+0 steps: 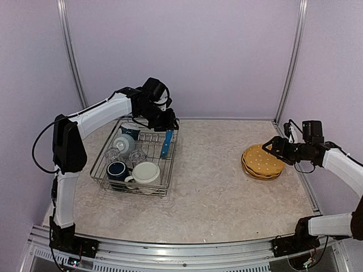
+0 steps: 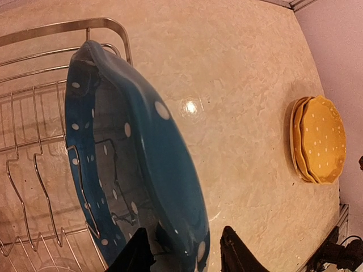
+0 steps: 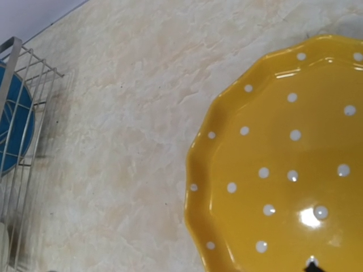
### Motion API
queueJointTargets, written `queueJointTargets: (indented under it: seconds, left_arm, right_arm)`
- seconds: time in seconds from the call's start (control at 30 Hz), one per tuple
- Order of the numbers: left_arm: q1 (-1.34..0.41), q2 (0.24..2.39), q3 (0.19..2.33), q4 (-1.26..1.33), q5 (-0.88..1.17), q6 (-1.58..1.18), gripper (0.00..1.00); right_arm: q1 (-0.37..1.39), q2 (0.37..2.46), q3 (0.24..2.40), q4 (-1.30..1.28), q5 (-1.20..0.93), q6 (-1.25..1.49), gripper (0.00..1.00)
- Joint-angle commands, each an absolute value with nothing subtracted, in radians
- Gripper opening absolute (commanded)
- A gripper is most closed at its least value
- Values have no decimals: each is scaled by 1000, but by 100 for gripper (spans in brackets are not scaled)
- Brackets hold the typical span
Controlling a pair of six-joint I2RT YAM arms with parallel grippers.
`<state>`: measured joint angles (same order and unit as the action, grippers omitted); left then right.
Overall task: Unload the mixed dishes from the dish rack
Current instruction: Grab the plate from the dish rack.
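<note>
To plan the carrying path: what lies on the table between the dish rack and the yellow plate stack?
Nothing; the top external view shows only bare table between the dish rack and the yellow plate stack.

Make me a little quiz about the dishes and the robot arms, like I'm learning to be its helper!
1. True or false: the stack of yellow white-dotted plates sits inside the silver wire dish rack.
2. Which dish stands between the left hand's fingers? A) red pot B) blue white-dotted plate C) green cup
3. How many mugs stand in the rack?
Key: 1 false; 2 B; 3 three (navy mug, cream mug, dark teal mug).
</note>
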<state>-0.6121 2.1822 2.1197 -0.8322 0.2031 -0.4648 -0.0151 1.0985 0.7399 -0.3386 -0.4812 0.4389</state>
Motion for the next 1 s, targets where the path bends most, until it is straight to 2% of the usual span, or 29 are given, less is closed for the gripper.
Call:
queueJointTargets:
  seconds: [0.0,0.2,0.4,0.77,0.97]
  left_arm:
    - [-607,2204,2151,-839,230,-465,42]
    - [-611,2229,2189,-878,195,-453,33]
    - [-611,2223,2200,-903,166,-448,14]
    - [-611,2136,2203,-923,199,-460,1]
    - [-622,2114,2275,-988,166,-479,0]
  right_arm:
    - [26,1112,747,-326,-462,452,91]
    - [41,1116,744,-316,-457,461,91]
    - [50,1120,749,-316,-452,463,91]
    - [67,1137,763,-304,-445,475,91]
    - [83,1177,806,-322,-441,473,91]
